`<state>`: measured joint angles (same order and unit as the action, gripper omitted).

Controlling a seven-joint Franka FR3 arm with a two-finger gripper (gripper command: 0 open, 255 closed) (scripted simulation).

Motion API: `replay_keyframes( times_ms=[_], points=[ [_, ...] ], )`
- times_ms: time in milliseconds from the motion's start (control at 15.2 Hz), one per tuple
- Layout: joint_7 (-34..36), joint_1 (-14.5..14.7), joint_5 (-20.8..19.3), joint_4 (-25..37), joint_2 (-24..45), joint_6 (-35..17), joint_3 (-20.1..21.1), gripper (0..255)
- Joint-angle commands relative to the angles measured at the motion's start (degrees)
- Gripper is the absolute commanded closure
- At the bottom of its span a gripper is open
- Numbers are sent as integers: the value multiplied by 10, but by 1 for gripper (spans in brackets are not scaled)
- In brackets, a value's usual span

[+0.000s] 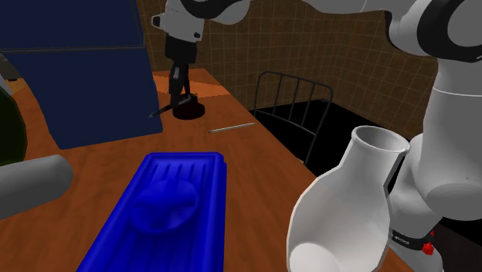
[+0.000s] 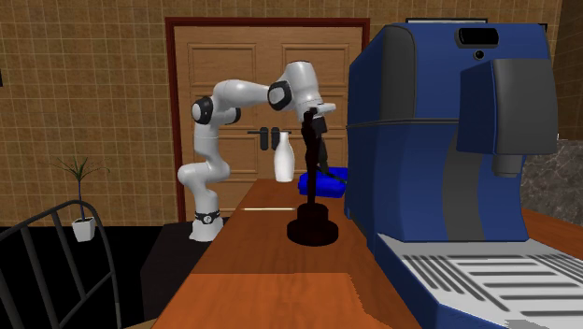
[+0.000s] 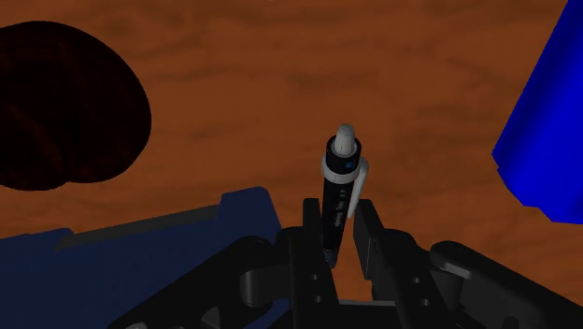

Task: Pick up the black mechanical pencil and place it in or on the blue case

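The wooden table [image 1: 255, 178] carries the blue case [image 1: 174, 209] at the shoulder view's lower centre. Toward the upper left, the gripper [image 1: 181, 91] clasps the black mechanical pencil [image 3: 341, 182] between both fingers, apparently just above the table.

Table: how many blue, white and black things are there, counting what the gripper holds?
Blue: 2 (case, coffee machine)
White: 1 (vase)
Black: 2 (pencil, round base)
Total: 5
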<state>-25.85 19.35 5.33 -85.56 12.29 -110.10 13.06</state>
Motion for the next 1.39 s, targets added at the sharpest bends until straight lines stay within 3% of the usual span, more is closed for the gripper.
replay_keyframes(
  times_ms=[0,462,858,1320],
  points=[
    [1,0,-1,19,1,18,0,255],
    [9,2,-5,85,13,72,0,255],
    [64,32,-2,-22,-68,38,24,255],
    [139,70,-1,-102,-136,16,60,255]
  ],
)
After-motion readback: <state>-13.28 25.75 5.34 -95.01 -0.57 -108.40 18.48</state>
